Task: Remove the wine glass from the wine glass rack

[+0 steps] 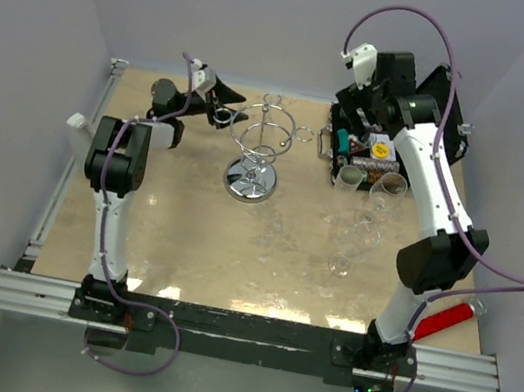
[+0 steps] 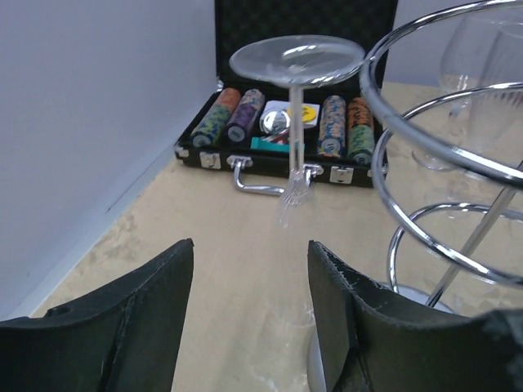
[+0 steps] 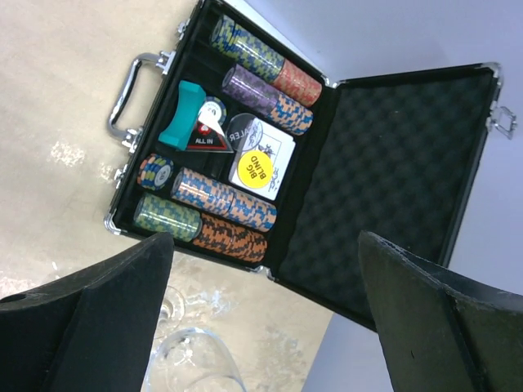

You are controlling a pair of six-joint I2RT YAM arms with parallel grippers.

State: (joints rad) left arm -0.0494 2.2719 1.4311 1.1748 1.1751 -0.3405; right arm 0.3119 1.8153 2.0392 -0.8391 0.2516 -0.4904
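Wine glass (image 2: 296, 60): inverted, foot uppermost, stem running straight down, at the far side of the wine glass rack (image 1: 251, 180). The rack stands on the table (image 1: 183, 243), a little toward 12 o'clock from the table's centre.

Left gripper (image 2: 249, 247): fingers parted, nothing between them and nothing touched. It sits at 10 o'clock from the rack, close to the top ring but clear of it. In its own camera the glass stem lines up with the gap between the fingers, but further off, not within them.

Right gripper (image 3: 265, 238): spread wide, holding nothing, hanging over the open black case (image 3: 392, 163) at 2 o'clock on the table.

Differences between views:
- The left wrist view alone shows the glass clearly, with the rack's chrome rings at 3 o'clock. It does not show which loop carries the foot.
- In the top view the glass is too faint to separate from the wire loops. That view alone shows both arms, plus loose glasses (image 1: 388, 192) standing at 6 o'clock from the case.
- The right wrist view shows the case contents most clearly: rows of poker chips (image 3: 225, 200) and a foam-lined lid.
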